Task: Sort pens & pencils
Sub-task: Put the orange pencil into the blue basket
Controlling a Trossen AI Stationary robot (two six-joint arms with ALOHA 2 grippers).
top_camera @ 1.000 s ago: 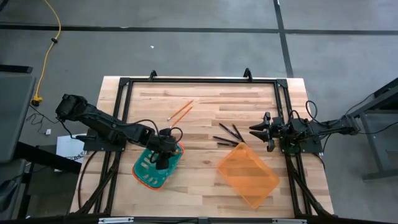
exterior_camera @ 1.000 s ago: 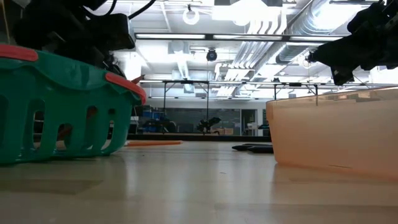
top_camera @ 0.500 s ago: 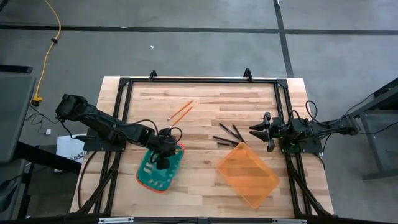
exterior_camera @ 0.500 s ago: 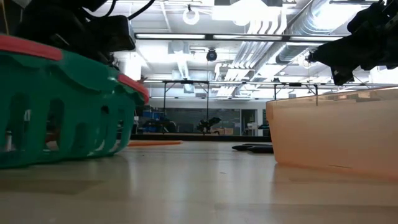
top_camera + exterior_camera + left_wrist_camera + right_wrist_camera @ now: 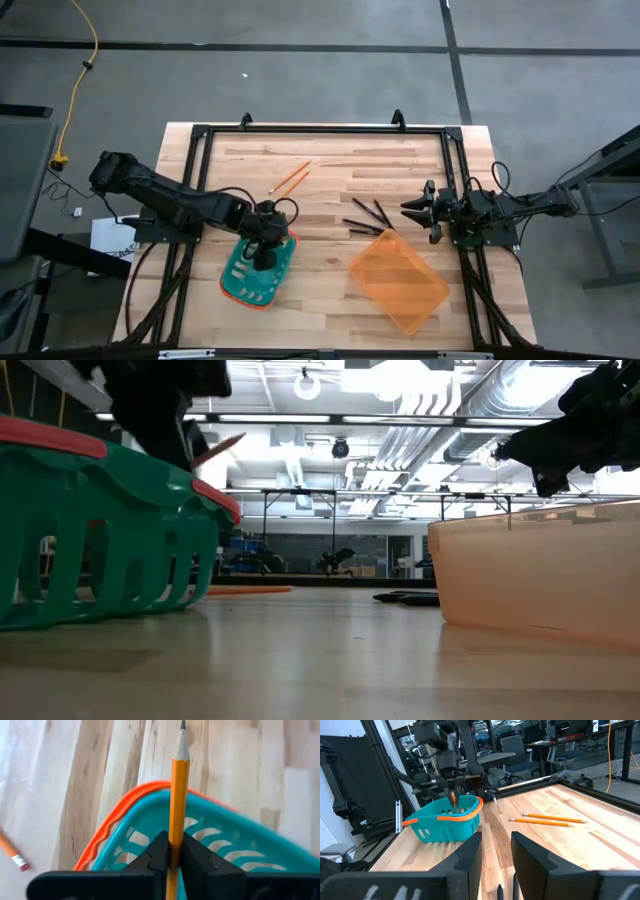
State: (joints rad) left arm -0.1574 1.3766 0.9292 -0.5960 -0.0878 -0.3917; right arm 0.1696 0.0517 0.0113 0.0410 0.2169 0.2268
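My left gripper (image 5: 262,246) hangs over the teal basket with an orange rim (image 5: 256,274) near the table's left side, shut on one orange pencil (image 5: 179,780). The right wrist view shows that gripper (image 5: 451,787) just above the basket (image 5: 445,820). Two more pencils (image 5: 290,178) lie flat on the wood toward the far edge. Several dark pens (image 5: 364,217) lie flat beside the far corner of the clear orange bin (image 5: 398,280). My right gripper (image 5: 420,212) waits open at the table's right edge, level, its fingers (image 5: 470,855) pointing left. My left gripper pinches the pencil's shaft (image 5: 175,827) between its two fingers (image 5: 156,851). The pencil runs along the fingers, with its sharpened tip (image 5: 182,726) reaching well beyond them. The fingers come from above, pointing down toward the basket. The pencil is lifted clear of the table, above the basket's rim (image 5: 125,805).
A black frame (image 5: 320,130) edges the table on its far side and both ends. The orange bin (image 5: 540,575) sits near the right, close to the near edge. Bare wood lies between basket and bin. Beyond the table is a room with benches and chairs.
The teal basket has turned and slid a little toward the table's near edge, ending narrower and more upright in the high view. My left gripper, still shut on the pencil, has risen slightly above the basket's rim. My right arm has kept still.
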